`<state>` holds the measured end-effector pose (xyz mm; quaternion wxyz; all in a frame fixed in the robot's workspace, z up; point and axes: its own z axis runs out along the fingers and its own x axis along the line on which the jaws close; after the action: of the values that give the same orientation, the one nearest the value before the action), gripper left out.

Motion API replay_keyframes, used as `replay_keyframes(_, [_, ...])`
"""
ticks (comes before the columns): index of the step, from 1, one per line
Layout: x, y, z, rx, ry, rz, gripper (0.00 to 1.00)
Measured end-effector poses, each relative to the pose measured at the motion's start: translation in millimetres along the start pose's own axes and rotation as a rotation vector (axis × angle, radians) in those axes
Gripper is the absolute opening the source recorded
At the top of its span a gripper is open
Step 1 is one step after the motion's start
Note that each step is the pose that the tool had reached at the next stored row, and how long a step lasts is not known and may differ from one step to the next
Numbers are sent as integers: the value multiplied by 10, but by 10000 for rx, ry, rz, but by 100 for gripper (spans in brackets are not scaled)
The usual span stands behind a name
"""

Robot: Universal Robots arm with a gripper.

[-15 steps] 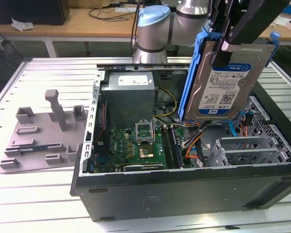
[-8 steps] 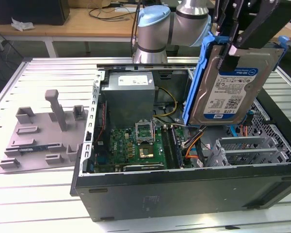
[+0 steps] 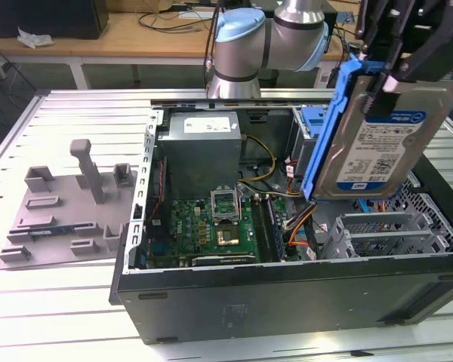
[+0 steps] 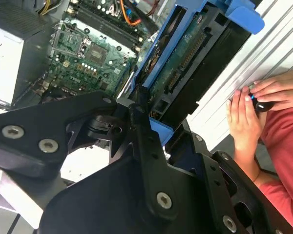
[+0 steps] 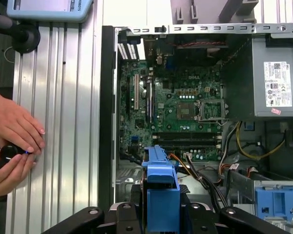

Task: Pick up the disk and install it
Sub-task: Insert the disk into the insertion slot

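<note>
The disk (image 3: pixel 381 143), a silver hard drive with a blue-and-white label in a blue plastic carrier, hangs tilted on edge above the open computer case (image 3: pixel 287 294), over the side on the exterior view's right. My gripper (image 3: pixel 389 75) is shut on its upper end, black fingers clamping the carrier. In the second wrist view the disk (image 4: pixel 185 63) shows its green circuit side, with a black finger (image 4: pixel 136 131) against the carrier. The first wrist view looks down the blue carrier edge (image 5: pixel 161 195) onto the motherboard (image 5: pixel 180 112).
Inside the case lie the motherboard (image 3: pixel 211 226), a grey power supply (image 3: pixel 200 147), cables, and a metal drive cage (image 3: pixel 385 230) with a blue plastic part (image 3: pixel 317 124). A grey fixture plate (image 3: pixel 68 211) sits on the exterior view's left. A person's hands (image 5: pixel 12 141) hold a small black object beside the case.
</note>
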<state>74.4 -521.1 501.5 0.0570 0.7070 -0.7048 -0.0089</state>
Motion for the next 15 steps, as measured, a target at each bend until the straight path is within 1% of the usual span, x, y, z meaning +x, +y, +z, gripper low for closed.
replay_keyframes(4, [58,-120,-7,0,-13,-2,37])
replay_keyframes(6, [79,-172,-11,0,-28,-3,37])
replay_keyframes(7, [90,-200,-13,1,-46,-5,37])
replay_keyframes(9, [99,-223,-14,1,-71,-11,37])
replay_keyframes(15, [101,-229,-15,1,-72,-10,37])
